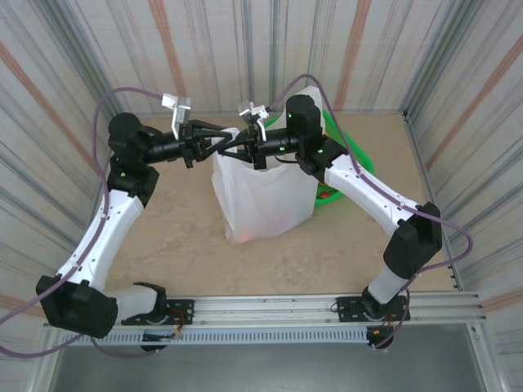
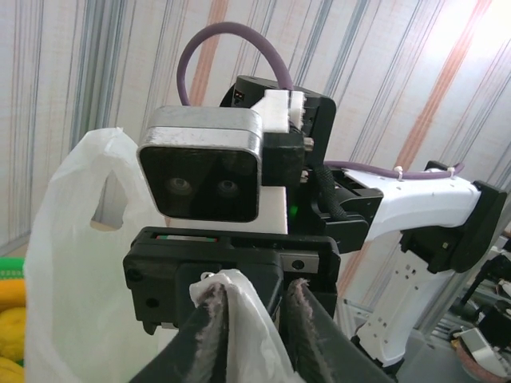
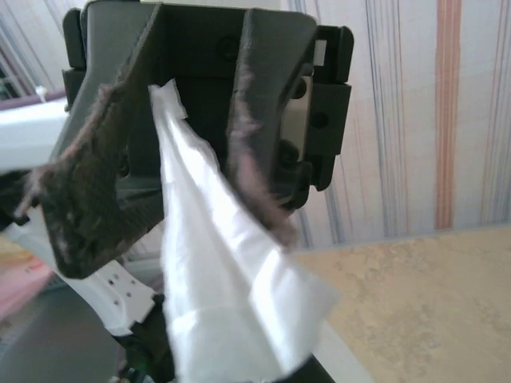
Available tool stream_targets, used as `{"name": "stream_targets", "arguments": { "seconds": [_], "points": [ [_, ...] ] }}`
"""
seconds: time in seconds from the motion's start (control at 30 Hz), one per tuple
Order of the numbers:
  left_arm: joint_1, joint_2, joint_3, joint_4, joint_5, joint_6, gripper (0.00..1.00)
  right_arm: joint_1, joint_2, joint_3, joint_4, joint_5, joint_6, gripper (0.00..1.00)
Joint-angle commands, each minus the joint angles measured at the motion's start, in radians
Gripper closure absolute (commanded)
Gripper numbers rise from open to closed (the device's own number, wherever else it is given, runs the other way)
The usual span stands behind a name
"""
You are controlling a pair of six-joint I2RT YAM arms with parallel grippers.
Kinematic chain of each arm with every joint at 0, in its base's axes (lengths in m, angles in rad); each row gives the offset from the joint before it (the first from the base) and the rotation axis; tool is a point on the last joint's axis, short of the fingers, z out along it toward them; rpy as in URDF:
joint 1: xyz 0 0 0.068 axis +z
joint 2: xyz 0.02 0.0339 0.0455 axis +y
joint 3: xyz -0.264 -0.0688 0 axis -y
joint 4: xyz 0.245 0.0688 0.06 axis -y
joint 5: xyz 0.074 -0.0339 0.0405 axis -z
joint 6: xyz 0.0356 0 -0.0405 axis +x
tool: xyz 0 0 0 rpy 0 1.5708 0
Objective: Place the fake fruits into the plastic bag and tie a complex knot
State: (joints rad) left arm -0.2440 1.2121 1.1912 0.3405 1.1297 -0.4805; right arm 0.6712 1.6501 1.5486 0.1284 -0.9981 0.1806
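Seeing plastic bag (image 1: pixel 263 200) standing upright mid-bench (image 1: pixel 163 237), betw the two arms, w/ an orange tint (image 1: pixel 243 235) showing through its lower front corner. Finding L claw (image 1: pixel 216 145) & R claw (image 1: pixel 245 152) meeting tip to tip just above the bag's top edge. Catching, via R wrist cam, L claw's fingers (image 3: pixel 88 191) standing apart, i.e. partly open, w/ a white handle strip (image 3: pixel 207 263) hanging betw them, lying against one finger & clear of the other. Reading R claw as closed, apparently pinching the near end of that same strip; not managing to make out the exact contact pt. Spotting, via L wrist cam, the bag's other handle loop (image 2: pixel 68 207) sticking up free at left. Noting green basket (image 1: pixel 358 151) sitting behind-right of the bag, close against it, w/ yellow fake fruits (image 2: pixel 9 323) peeking just below its green rim at the far-left edge of L wrist view, plus sth red-orange (image 1: pixel 327 194) lying at its near side
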Motion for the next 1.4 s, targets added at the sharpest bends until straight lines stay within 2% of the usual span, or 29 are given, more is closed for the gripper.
{"name": "stream_targets", "arguments": {
  "seconds": [0.0, 0.03, 0.1, 0.3, 0.4, 0.53, 0.73, 0.8, 0.87, 1.07, 1.17, 1.23, 1.37],
  "points": [
    [0.018, -0.028, 0.016, -0.001, -0.027, -0.002, 0.49, 0.009, -0.009, 0.020, 0.027, 0.010, 0.017, 1.00],
    [0.031, -0.042, 0.001, -0.004, -0.041, 0.000, 0.43, 0.010, -0.014, 0.018, 0.022, 0.019, 0.016, 1.00],
    [0.068, -0.095, -0.058, -0.001, -0.101, -0.001, 0.24, 0.010, -0.022, 0.018, 0.002, 0.039, 0.009, 1.00],
    [0.170, -0.242, -0.235, 0.045, -0.191, -0.026, 0.02, 0.006, -0.039, 0.015, -0.033, 0.068, -0.008, 1.00],
    [0.161, -0.280, -0.320, 0.092, -0.217, -0.001, 0.01, 0.008, -0.045, 0.017, -0.032, 0.075, -0.006, 1.00],
    [0.103, -0.250, -0.403, 0.190, -0.246, 0.023, 0.01, 0.007, -0.046, 0.019, -0.028, 0.080, 0.008, 1.00],
    [-0.020, -0.162, -0.398, 0.212, -0.277, 0.108, 0.02, 0.011, -0.053, 0.016, -0.023, 0.099, 0.022, 1.00],
    [-0.035, -0.142, -0.405, 0.255, -0.279, 0.092, 0.08, 0.012, -0.055, 0.016, -0.024, 0.117, 0.020, 1.00],
    [-0.051, -0.128, -0.416, 0.281, -0.287, 0.087, 0.20, 0.011, -0.054, 0.018, -0.026, 0.138, 0.023, 1.00],
    [-0.096, -0.103, -0.439, 0.299, -0.328, 0.106, 0.63, 0.006, -0.052, 0.034, -0.023, 0.153, 0.056, 0.97],
    [-0.099, -0.091, -0.442, 0.311, -0.332, 0.103, 0.78, -0.009, -0.053, 0.042, -0.025, 0.122, 0.086, 0.84],
    [-0.098, -0.085, -0.443, 0.319, -0.327, 0.102, 0.88, -0.034, -0.057, 0.043, -0.026, 0.080, 0.104, 0.71],
    [-0.100, -0.074, -0.433, 0.346, -0.289, 0.091, 0.97, -0.075, -0.051, 0.050, -0.026, -0.013, 0.120, 0.48]
  ]
}}
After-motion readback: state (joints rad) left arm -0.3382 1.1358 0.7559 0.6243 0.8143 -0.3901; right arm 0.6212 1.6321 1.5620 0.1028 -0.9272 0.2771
